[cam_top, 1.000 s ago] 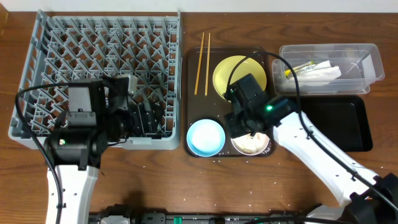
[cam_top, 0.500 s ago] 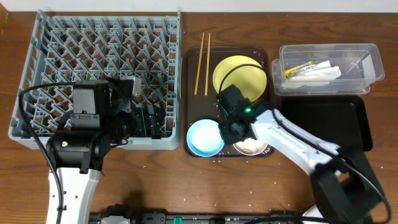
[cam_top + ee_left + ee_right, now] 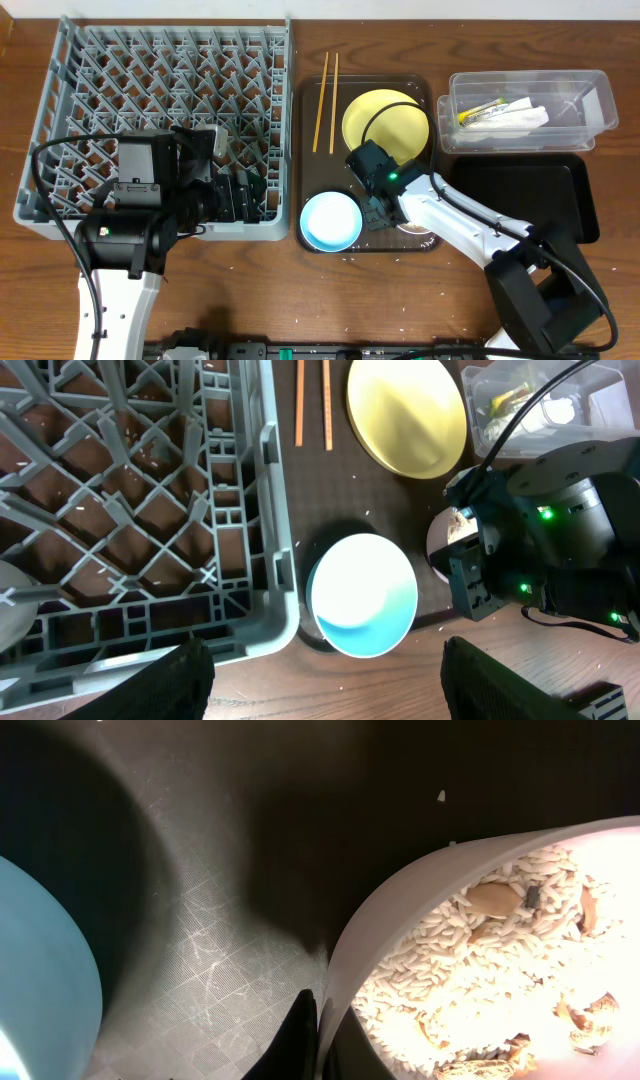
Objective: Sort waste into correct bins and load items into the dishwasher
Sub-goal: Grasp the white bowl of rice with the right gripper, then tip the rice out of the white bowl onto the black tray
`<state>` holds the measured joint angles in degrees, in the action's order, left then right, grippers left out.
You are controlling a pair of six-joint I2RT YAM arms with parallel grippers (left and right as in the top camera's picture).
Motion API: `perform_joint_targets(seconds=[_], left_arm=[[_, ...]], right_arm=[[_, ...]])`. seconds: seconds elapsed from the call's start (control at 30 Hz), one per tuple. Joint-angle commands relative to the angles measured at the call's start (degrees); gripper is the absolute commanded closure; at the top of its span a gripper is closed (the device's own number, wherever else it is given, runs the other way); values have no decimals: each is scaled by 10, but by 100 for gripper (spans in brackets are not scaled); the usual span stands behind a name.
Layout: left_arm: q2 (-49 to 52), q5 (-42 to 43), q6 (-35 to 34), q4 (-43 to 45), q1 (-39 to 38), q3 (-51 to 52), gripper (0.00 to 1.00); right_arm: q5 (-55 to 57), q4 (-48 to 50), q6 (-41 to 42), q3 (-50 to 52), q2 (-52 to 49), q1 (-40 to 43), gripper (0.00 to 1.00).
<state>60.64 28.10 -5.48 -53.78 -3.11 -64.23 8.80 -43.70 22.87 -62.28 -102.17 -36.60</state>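
Wood table (image 3: pixel 250 290) w/ grey rack (image 3: pixel 150 80), brown tray (image 3: pixel 335 170), clear tub (image 3: pixel 520 140), black tray (image 3: pixel 560 195)

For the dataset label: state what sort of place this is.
Probably a lab tabletop staged as a dish-clearing station: a grey dish rack, a brown tray of dishes and a clear waste tub on a wooden table.

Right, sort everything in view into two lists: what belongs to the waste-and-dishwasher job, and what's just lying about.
Belongs to the job:
grey dish rack, yellow plate, light blue bowl, white bowl holding rice, chopsticks, clear tub with the napkin and wrapper inside, black tray.

Just lying about:
dark brown serving tray under the dishes.
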Motion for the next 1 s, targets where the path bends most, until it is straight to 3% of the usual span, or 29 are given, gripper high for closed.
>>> perform_joint_targets(seconds=[0.0, 0.23, 0.43, 0.6, 0.83, 0.9, 0.97], left_arm=[[-2, -5, 12, -2, -1, -9, 26], [-2, -5, 12, 0, -1, -9, 26], [-1, -5, 12, 1, -1, -9, 26], [-1, -5, 12, 1, -1, -9, 26], [-1, -5, 12, 1, -1, -9, 26], [-1, -5, 11, 0, -1, -9, 26], [-1, -5, 12, 1, -1, -9, 25]], right_arm=[[-25, 0, 8, -5, 8, 4, 99], [-283, 13, -66, -16, 127, 119, 99], [-567, 12, -138, -14, 167, 357, 99], [-680, 17, -113, -11, 144, 490, 99], [-693, 25, -108, 30, 113, 561, 99], [-693, 52, -102, 56, 109, 565, 99], [-717, 164, -48, 102, 106, 583, 99]])
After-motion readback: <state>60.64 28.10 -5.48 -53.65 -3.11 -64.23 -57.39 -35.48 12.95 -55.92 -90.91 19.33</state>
